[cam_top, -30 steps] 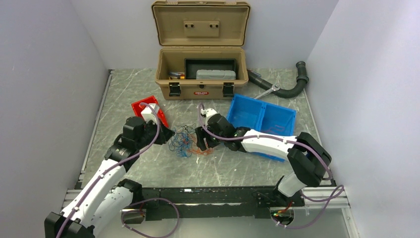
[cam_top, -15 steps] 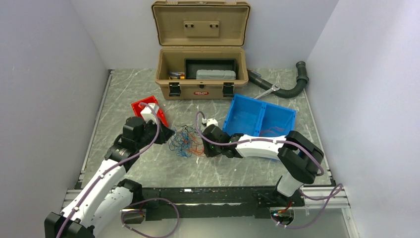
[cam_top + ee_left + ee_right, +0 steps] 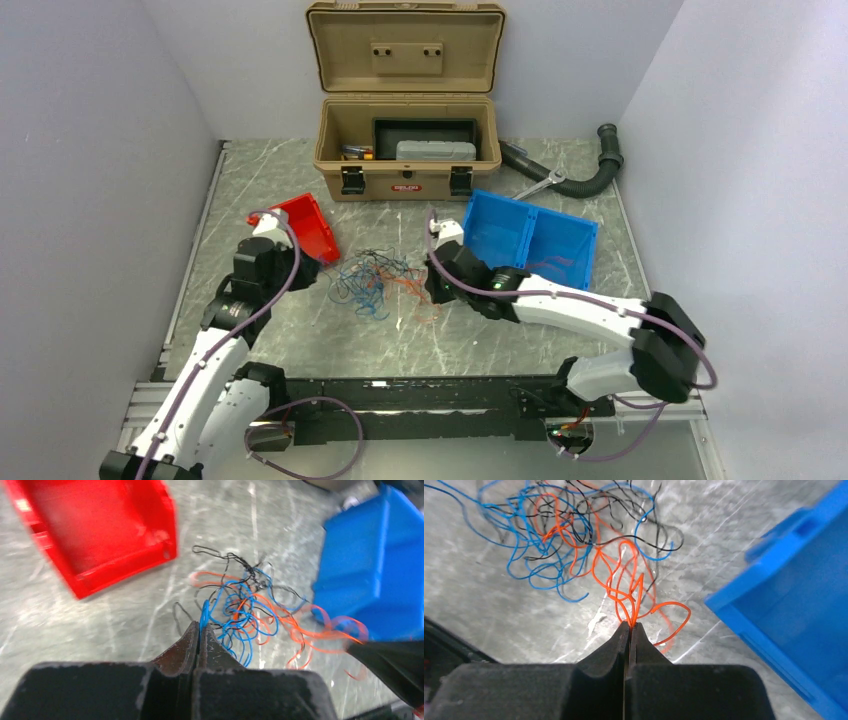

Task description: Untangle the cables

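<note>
The cables [image 3: 372,283] (thin, light, limp) lie tangled between a red bin [image 3: 305,224] and a blue bin [image 3: 530,238]. A blue strand [image 3: 204,611] is pinched by the closed left gripper [image 3: 199,629], and orange loops [image 3: 624,587] by the closed right gripper [image 3: 630,626] — single strands are likely best taken near free ends.

Cables [image 3: 372,283] blue, orange + blk strands. Red bin [image 3: 310,228], blue bin [image 3: 498,232], tan toolbox [image 3: 405,178], blk hose [image 3: 585,187]. Table [image 3: 470,335] grey marble pattern w/ white streaks.
</note>
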You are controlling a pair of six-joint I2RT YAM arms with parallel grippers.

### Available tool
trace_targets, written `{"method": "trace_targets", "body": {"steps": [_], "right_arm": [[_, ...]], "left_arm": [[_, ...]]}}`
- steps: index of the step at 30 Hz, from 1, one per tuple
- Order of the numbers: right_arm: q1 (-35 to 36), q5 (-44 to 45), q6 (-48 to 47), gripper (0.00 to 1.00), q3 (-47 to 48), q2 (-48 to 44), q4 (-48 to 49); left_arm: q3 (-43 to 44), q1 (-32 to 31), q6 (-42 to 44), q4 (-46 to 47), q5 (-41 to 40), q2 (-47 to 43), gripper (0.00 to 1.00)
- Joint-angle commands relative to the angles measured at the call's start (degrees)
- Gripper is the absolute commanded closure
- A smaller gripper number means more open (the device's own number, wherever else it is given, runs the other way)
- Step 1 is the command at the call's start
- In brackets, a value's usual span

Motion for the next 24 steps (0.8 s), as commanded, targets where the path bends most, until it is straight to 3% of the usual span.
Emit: {"method": "trace_targets", "body": {"steps": [1,9,15,18,24], "right_arm": [[-1.0,5.4,0.3,1.0,0.7,-11.8,-3.5],[-15.7,9.4,3.6,1.0,2.2,-27.0,-13.9],[-21.3,17.8,3.3,1.0,1.8,-36.4,-17.7],[-22.9,15.1,2.1,1.0,2.3,-38.0,-17.3],[-23.0,3.6,-1.4,1.0,4.7,-36.4,-16.1]], "left_arm": [[1.4,6.5,-4.1,-4.2,-3.4,-2.3,1.0],[4.9,12.4,-7.6,-10.6,-7.9,-1.6,1.0],[6.1,13.1,-8.2,-13.0,-11.4,-2.8,1.0],[6.0,13.1,-6.6,-12.5,-9.8,-4.1,1.0],[4.1,13.1,-2.2,-6.9,2.0,-5.5,1.0]]}}
